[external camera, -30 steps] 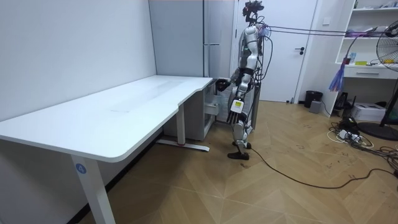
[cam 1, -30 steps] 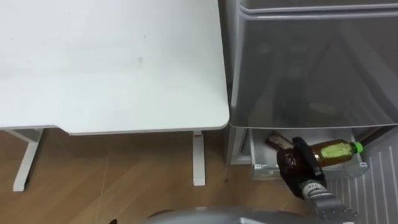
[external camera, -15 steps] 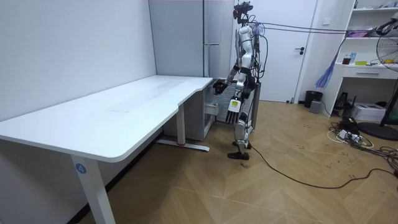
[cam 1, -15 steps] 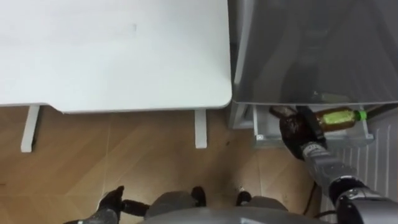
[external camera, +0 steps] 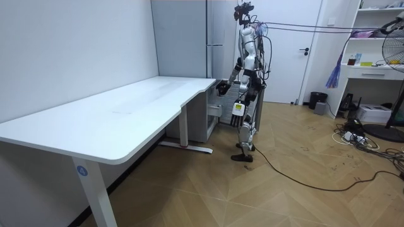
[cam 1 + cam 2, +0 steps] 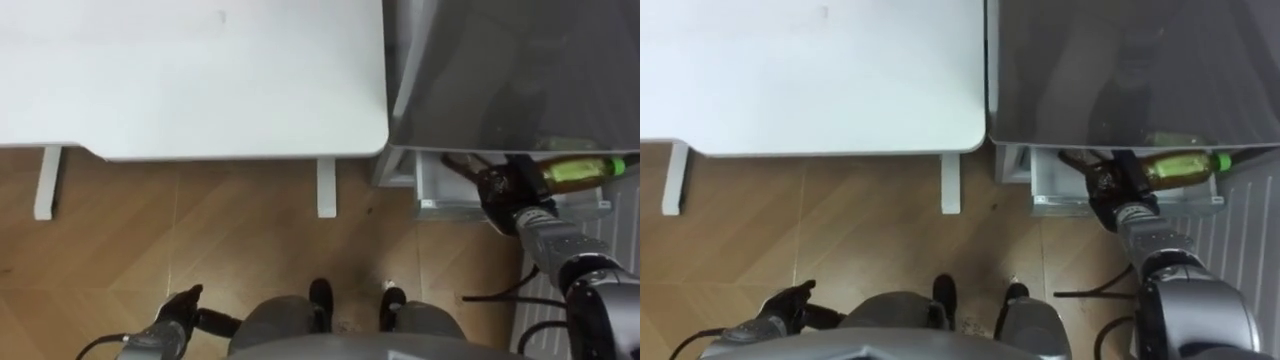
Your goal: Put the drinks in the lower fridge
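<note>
Stands facing the fridge (image 6: 500,70), with the white desk (image 6: 190,80) at 11 o'clock and wooden floor (image 6: 220,240) underfoot. In the room view, stands upright at the far end of the desk, close to the fridge front.

Holds the right hand (image 6: 500,190) out at 3 o'clock, closed round the butt end of a bottle (image 6: 575,171). Carries the bottle on its side, green cap pointing to 3 o'clock, amber drink and green label showing. Places it over the open white drawer (image 6: 440,205) at the foot of the fridge, partly under the grey front above. Cannot tell whether the bottle rests on the drawer floor or hangs just above it.

Lets the left hand (image 6: 175,315) hang at 7 o'clock beside the hip, well apart from the work and carrying nothing. It is open.

Progress, as a judgement:
- Done: bottle brought to the lower compartment and lined up with the drawer.
- Not yet done: release of the bottle.
- Left: set the bottle down fully, open the right hand, draw the arm clear, push the drawer in.
- Treat any further drinks as unknown.
</note>
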